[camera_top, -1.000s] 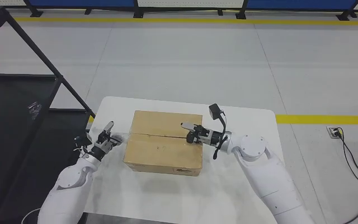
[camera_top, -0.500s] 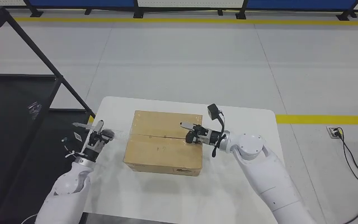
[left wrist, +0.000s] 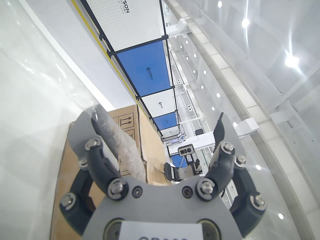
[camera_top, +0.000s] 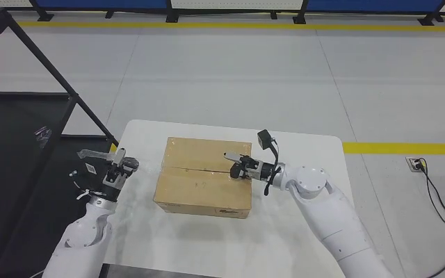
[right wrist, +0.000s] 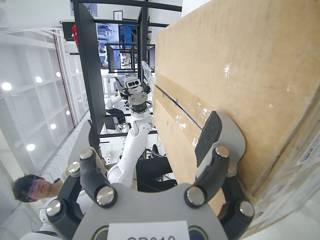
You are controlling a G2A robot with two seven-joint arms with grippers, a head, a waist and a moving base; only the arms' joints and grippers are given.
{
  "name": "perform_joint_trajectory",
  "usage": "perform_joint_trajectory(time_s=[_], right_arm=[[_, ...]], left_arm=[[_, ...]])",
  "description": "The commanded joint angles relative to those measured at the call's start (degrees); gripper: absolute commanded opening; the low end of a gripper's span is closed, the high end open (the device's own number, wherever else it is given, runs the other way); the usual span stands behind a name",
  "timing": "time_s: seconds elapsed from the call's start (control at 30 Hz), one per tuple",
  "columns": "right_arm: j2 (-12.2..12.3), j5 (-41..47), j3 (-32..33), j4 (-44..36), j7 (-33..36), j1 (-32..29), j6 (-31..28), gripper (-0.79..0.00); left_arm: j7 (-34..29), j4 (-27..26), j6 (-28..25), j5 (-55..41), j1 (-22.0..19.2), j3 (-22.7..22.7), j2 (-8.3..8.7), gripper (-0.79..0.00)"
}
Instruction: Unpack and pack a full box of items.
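The cardboard box (camera_top: 201, 184) sits shut on the counter (camera_top: 306, 149). Its middle seam (camera_top: 198, 168) runs from the spread right jaws, one finger against the lid at the seam's end, toward the left jaws just past the other end, which are also released and clear of the box. A crinkled strip of clear tape (left wrist: 120, 136) clings to one left finger. Packed full, the box is probably heavy but stiff, so hooking a flap's thin edge at the seam looks better than lifting it whole.

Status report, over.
Left gripper open beside closed brown cardboard box, clear plastic strip on one of its fingers. Right gripper open at box's top seam.
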Motion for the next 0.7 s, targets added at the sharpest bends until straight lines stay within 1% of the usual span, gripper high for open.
perform_joint_trajectory(time_s=[0.0,0.37,0.67], right_arm=[[-0.01,0.13,-0.04,0.28,0.10,0.08,-0.17,0.000],[-0.07,0.49,-0.23,1.81,0.34,0.83,-1.12,0.000],[-0.20,0.78,-0.62,2.64,0.48,1.40,-1.51,0.000]], left_arm=[[-0.02,-0.33,-0.19,0.05,0.00,-0.25,0.00,0.000],[-1.13,-3.54,-2.80,0.27,0.82,-1.82,0.09,0.000],[-2.73,-8.35,-2.75,0.76,1.95,-3.29,0.35,0.000]])
